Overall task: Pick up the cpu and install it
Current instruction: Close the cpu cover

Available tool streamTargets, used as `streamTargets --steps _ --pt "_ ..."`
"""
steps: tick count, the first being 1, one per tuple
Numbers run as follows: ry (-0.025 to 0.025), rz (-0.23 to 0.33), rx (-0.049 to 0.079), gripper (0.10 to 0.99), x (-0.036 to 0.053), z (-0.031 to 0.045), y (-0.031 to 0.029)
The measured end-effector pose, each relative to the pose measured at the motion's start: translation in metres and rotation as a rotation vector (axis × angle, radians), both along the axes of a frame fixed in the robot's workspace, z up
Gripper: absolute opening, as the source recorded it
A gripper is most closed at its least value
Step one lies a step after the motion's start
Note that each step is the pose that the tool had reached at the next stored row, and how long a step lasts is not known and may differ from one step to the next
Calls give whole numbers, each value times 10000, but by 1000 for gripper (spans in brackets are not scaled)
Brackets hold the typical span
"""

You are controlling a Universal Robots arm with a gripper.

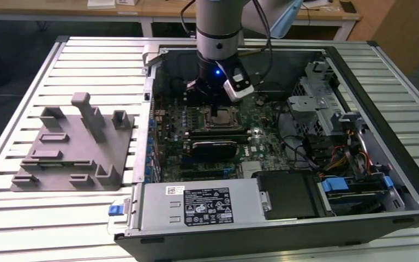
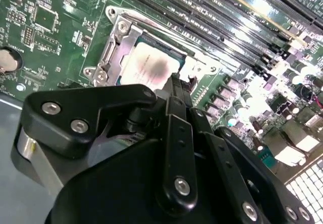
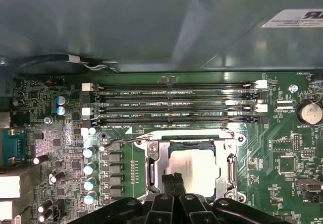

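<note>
Cpu (image 3: pixel 194 167) seated in socket frame (image 3: pixel 151 156); slatted table (image 1: pixel 85 60).

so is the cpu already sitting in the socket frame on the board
Yes, in the first wrist view the cpu lies flat inside the socket frame, just beyond the gripper.

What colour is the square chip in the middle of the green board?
The cpu is pale silver-white, sitting in its metal socket frame. It shows best in the first wrist view.
</note>
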State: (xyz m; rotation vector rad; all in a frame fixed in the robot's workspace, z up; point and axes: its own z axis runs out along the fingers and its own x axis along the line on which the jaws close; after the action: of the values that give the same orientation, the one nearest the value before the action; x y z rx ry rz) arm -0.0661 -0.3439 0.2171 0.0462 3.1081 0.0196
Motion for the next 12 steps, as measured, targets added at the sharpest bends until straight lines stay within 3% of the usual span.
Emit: streamTargets --steps 7,12 --pt "-1 0 1 106 60 5 0" --pt "-2 0 36 106 61 98 0"
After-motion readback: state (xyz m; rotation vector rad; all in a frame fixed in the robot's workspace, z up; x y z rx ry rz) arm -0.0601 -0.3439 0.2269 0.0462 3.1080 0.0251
